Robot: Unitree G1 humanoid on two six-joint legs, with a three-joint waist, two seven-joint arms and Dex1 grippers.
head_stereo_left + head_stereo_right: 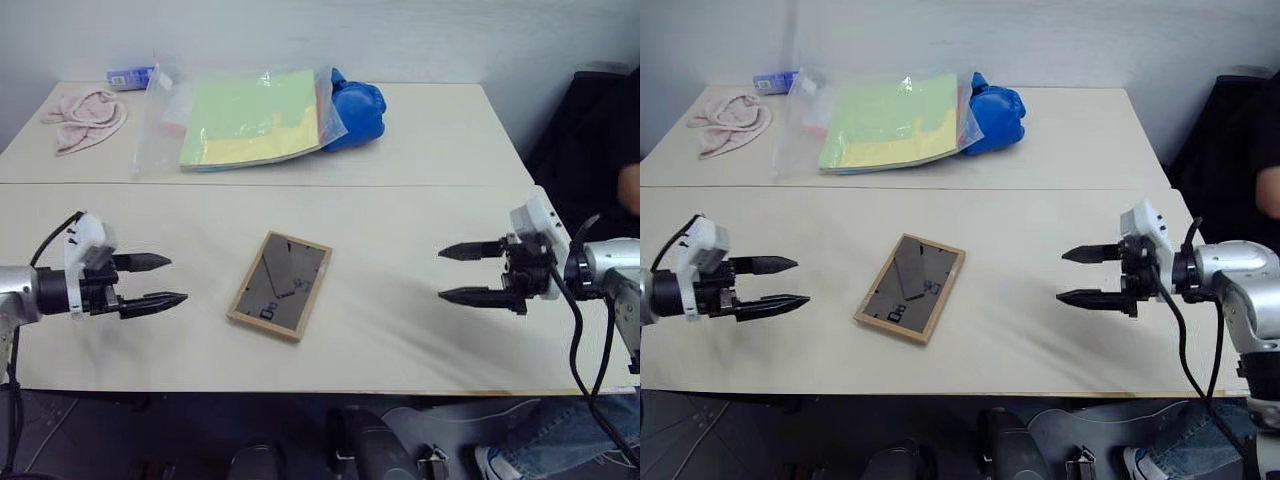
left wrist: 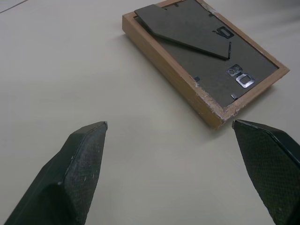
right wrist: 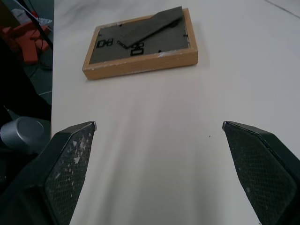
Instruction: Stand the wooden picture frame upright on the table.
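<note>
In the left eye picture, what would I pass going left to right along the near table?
Left gripper → wooden picture frame, lying back-up → right gripper.

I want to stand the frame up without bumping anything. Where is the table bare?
Bare table lies all around the wooden picture frame, between it and the open left gripper and right gripper. The far side is crowded: folder, pink cloth, blue object.

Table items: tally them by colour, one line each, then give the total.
Wood: 1, the wooden picture frame
Pink: 1, cloth
Green-yellow: 1, folder in clear plastic
Blue: 2, glove and small packet
Total: 5
</note>
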